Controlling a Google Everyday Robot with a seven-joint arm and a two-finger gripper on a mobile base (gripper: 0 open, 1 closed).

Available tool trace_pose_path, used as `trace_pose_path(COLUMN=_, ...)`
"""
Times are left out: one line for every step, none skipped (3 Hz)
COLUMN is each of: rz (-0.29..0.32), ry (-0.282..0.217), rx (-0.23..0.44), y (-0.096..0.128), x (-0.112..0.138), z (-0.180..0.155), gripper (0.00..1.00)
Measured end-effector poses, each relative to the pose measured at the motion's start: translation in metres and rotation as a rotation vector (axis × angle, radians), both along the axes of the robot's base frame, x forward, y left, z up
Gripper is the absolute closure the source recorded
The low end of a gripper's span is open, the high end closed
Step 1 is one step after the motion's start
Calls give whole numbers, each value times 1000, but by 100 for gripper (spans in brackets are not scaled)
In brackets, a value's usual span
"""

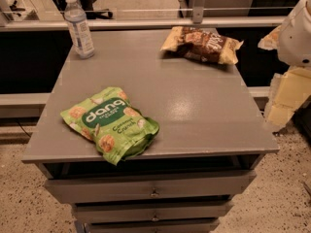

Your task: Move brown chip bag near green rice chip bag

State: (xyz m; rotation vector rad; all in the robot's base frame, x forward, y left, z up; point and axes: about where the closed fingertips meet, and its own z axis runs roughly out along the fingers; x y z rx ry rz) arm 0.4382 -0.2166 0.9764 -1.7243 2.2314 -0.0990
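The brown chip bag (203, 44) lies flat at the far right corner of the grey table (194, 110); it is dark brown with pale cream ends. The green rice chip bag (111, 123) lies at the near left of the table, its lower corner reaching the front edge. The two bags are far apart, on a diagonal across the tabletop. Part of my white and cream arm (293, 57) shows at the right edge, beside the table and off it. My gripper itself is in view there, open.
A clear water bottle (79, 26) with a white cap stands upright at the far left corner of the table. Drawers (153, 187) sit under the tabletop. A rail (146, 23) runs behind the table. Speckled floor lies on both sides.
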Motion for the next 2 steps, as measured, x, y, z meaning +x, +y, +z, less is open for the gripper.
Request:
trace_pose_path(rz=0, ry=0, rx=0, y=0, x=0, z=0, gripper=0)
trace_pose_path(rz=-24, ry=-43, rx=42, y=-2, x=20, z=-4, gripper=0)
